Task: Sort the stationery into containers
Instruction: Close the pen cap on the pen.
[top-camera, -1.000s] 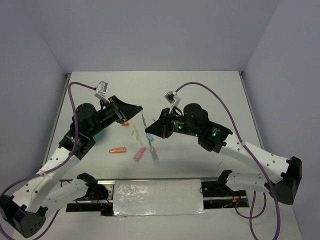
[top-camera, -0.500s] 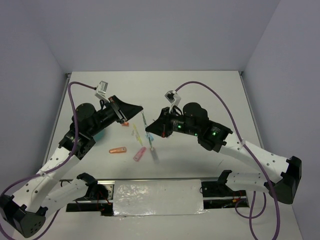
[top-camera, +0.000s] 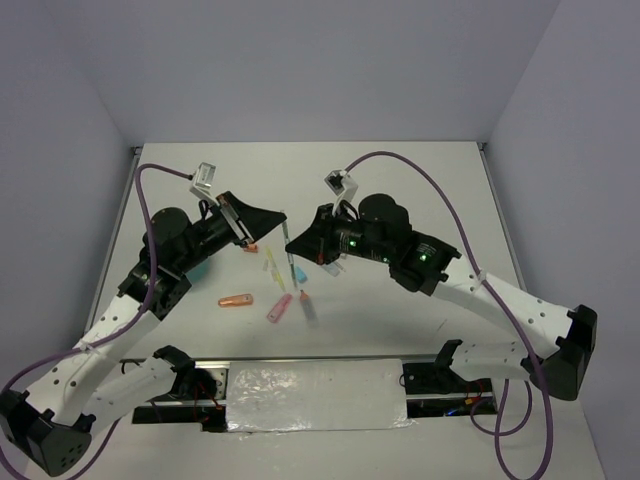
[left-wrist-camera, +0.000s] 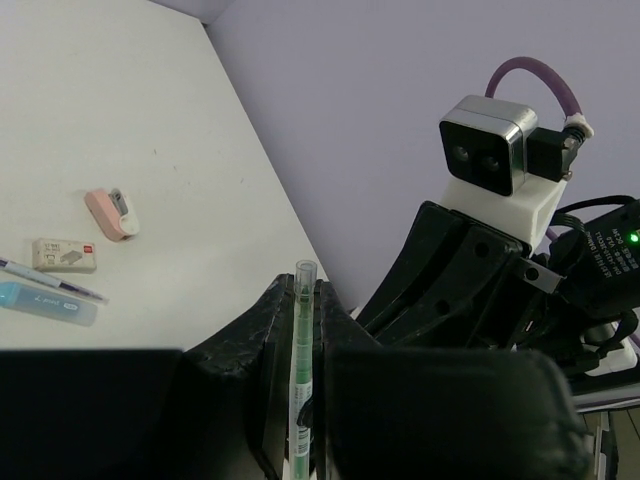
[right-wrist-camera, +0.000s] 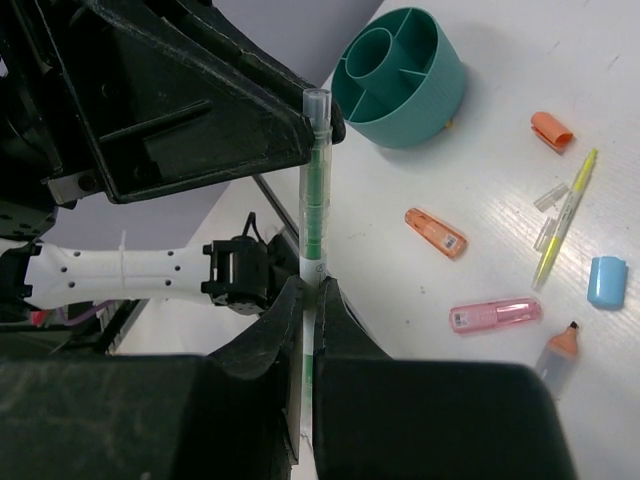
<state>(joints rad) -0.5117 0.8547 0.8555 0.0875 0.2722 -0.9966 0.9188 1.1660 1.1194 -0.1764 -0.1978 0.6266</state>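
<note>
Green pen (right-wrist-camera: 313, 200) is pinched by both claws. The right claw (right-wrist-camera: 308, 295) has shifted in, the left claw (left-wrist-camera: 297, 300) just beyond its tips. Handover judged in progress, with the teal bowl (right-wrist-camera: 400, 105) drop pending.

bowl (right-wrist-camera: 405, 100): teal | pen (right-wrist-camera: 313, 200): green, clear | marker (right-wrist-camera: 495, 314): pink | table (right-wrist-camera: 500, 60): white

Bright, even light; soft shadows on the counter (top-camera: 430, 180); in wrist views the pen (right-wrist-camera: 313, 200) is sharp, near foreground blurred.
</note>
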